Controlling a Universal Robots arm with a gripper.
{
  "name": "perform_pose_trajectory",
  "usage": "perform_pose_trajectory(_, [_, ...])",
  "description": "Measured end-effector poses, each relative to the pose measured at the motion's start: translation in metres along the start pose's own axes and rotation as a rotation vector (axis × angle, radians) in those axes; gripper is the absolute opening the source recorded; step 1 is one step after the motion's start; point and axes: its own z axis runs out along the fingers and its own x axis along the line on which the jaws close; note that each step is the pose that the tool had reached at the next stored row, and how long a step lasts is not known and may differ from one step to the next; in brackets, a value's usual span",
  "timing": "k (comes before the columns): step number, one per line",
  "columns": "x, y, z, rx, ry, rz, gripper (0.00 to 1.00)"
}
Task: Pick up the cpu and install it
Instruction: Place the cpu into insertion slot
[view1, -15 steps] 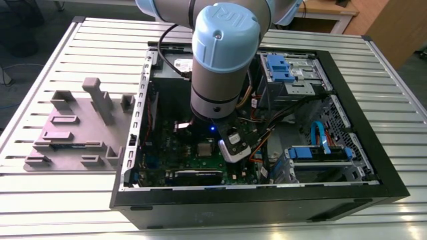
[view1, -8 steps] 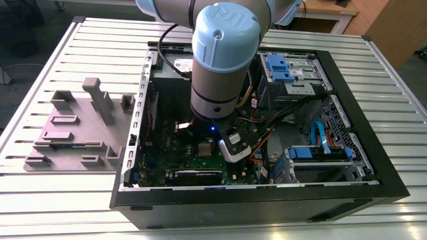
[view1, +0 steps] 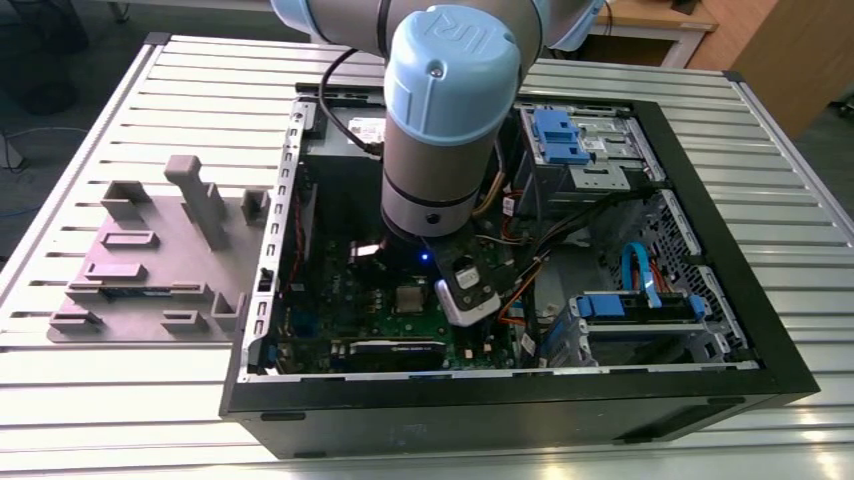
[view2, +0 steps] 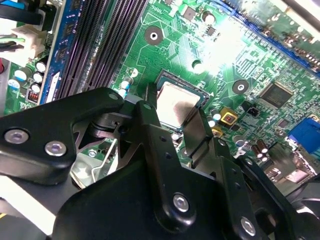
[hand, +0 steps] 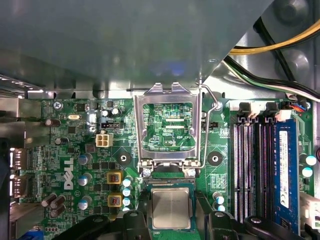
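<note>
i see the open computer case (view1: 534, 405) on the slatted table (view1: 134, 400), and the arm (view1: 447, 120) reaches down into it. inside lies the green motherboard (hand: 70, 150). the metal socket frame (hand: 167, 102) is hinged up, open. the cpu (hand: 171, 207) lies flat in the socket, just beside this frame. the gripper (view2: 173, 107) stands directly over the cpu; if it grips the chip or is loose, i cannot tell.

The arm (view1: 447, 120) hides part of the green board (view1: 350, 312) in the exterior view. In the second wrist view, the gripper (view2: 173, 107) covers one edge of the cpu (view2: 179, 97). I can't tell whether it has hold of it.
</note>
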Motion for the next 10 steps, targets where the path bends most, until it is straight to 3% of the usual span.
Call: perform_pose_trajectory(10, [0.0003,0.0001,-0.0030,-0.0002,-0.0008,0.013,0.45])
